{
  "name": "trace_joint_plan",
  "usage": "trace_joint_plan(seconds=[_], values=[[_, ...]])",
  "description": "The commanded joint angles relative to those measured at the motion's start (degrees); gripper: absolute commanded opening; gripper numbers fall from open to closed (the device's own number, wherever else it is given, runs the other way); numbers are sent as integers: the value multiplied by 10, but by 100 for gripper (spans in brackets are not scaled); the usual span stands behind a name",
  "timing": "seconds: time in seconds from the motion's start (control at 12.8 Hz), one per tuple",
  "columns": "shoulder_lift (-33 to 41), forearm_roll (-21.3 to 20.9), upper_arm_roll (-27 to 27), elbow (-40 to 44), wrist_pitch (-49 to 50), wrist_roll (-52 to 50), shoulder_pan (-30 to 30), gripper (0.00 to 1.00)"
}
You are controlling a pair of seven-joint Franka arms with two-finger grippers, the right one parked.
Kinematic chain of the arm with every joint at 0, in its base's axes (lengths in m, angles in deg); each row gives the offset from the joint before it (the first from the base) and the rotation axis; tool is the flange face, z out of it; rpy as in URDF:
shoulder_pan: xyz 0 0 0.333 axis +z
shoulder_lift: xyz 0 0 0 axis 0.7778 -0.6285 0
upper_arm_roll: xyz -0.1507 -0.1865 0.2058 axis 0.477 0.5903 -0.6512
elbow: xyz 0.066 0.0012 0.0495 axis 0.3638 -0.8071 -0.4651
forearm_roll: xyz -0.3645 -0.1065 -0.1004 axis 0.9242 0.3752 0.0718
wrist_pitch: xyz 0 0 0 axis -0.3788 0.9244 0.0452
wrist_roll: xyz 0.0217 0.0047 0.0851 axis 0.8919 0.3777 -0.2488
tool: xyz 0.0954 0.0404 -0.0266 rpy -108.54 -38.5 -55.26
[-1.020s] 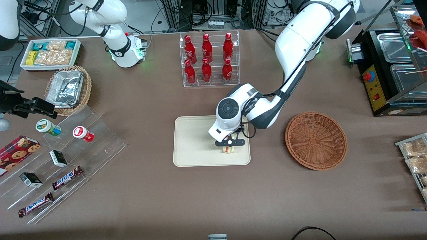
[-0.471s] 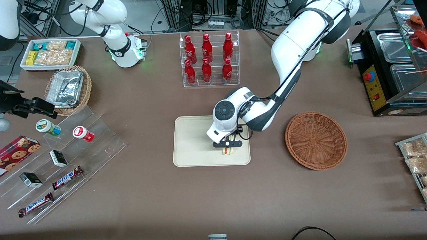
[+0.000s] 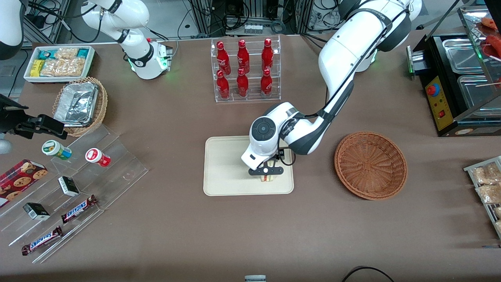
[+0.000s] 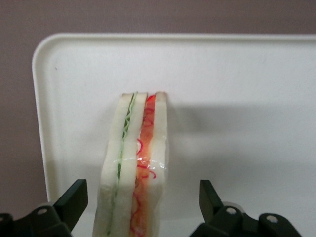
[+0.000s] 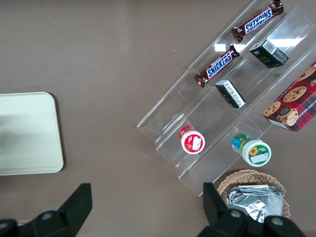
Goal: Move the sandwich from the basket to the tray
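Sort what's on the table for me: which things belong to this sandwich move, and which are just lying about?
In the job: sandwich, standing on the tray; emptied basket; gripper, open, fingers either side of the sandwich.

Lying about: cola bottle rack, Snickers bars, cookie box, foil containers, snack bin.

sandwich end cut off

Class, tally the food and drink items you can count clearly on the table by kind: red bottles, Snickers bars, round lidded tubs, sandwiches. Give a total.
Red bottles in the clear rack: 6
Snickers bars: 2
Round lidded tubs: 2
Sandwich on the tray, standing between the open jaws of the gripper: 1
Total: 11
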Motion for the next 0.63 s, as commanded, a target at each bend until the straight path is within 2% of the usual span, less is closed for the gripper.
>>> trace_joint_plan(seconds=[0.0,0.31,0.55], values=[[34,-11,-7,16,25,-27,-8,100],[71,-10,-9,19,38,-19,25,100],[111,13,-9,17,88,83,90,100]])
